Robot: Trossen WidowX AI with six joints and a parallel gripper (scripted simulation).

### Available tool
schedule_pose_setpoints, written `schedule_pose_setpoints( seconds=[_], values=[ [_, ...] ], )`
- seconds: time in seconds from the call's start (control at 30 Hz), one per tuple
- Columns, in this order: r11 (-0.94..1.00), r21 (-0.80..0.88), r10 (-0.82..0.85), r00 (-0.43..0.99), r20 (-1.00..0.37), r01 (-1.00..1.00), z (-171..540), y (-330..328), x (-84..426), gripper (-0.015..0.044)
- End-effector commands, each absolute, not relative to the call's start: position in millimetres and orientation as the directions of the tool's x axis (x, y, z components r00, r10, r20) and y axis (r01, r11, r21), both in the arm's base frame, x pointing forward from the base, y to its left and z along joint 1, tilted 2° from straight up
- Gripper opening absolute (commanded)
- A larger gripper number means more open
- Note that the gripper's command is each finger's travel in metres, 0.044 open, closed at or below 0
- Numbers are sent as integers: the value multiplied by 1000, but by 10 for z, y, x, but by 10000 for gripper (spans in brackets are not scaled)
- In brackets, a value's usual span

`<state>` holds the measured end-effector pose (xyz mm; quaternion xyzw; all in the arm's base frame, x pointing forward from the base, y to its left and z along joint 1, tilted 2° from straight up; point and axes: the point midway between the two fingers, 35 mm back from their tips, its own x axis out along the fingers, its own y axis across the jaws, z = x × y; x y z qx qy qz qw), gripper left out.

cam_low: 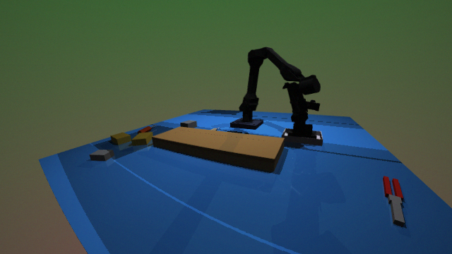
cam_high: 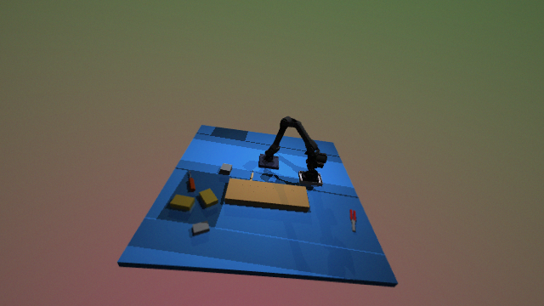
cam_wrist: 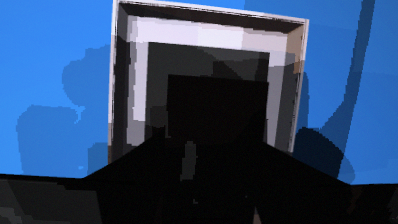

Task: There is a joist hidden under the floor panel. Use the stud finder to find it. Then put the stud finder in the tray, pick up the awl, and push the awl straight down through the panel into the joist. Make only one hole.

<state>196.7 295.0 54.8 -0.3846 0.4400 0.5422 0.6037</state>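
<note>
In the top view, the left of the frame has two yellow blocks [cam_high: 182, 202] [cam_high: 208, 198] [cam_low: 121, 138] [cam_low: 142, 139], an orange-handled tool [cam_high: 192, 184] [cam_low: 145, 130] behind them and two gray blocks [cam_high: 201, 229] [cam_high: 225, 168] [cam_low: 101, 155] [cam_low: 188, 123], one nearer the bottom, one higher up. A small pale tool [cam_high: 252, 175] lies just behind the wooden panel [cam_high: 267, 195] [cam_low: 219, 142] at center – which tool is the awl, I cannot tell. Right of center, the gripper [cam_high: 312, 170] [cam_low: 301, 124] [cam_wrist: 205, 138] points down, closed on the dark stud finder [cam_high: 309, 178] [cam_low: 306, 131] [cam_wrist: 217, 107], which is within the tray [cam_high: 300, 178] [cam_low: 304, 140] [cam_wrist: 165, 31]; contact with its floor is unclear. Red-handled pliers [cam_high: 353, 220] [cam_low: 396, 201] lie farthest right.
</note>
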Motion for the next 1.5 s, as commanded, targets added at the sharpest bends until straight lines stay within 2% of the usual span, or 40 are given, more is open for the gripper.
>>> schedule_pose_setpoints(
  seconds=[0.0,0.17,0.3,0.47,0.53,0.77,0.93,1.13,1.47],
  values=[
    [116,13,316,25,-948,-993,549,2950,1968,210],
    [116,13,316,25,-948,-993,575,2952,1971,341],
    [116,13,317,25,-948,-993,885,2966,1995,440],
    [116,12,317,25,-948,-993,1484,2908,1976,440],
    [132,10,317,32,-948,-991,1329,2922,2023,440],
    [464,24,222,89,-971,-885,1148,2041,2718,440],
    [673,3,132,116,-984,-740,1021,1222,3031,440],
    [827,-8,60,102,-993,-562,912,467,3111,440],
    [999,15,15,-17,-1000,-44,692,-975,2699,440]
  ],
)
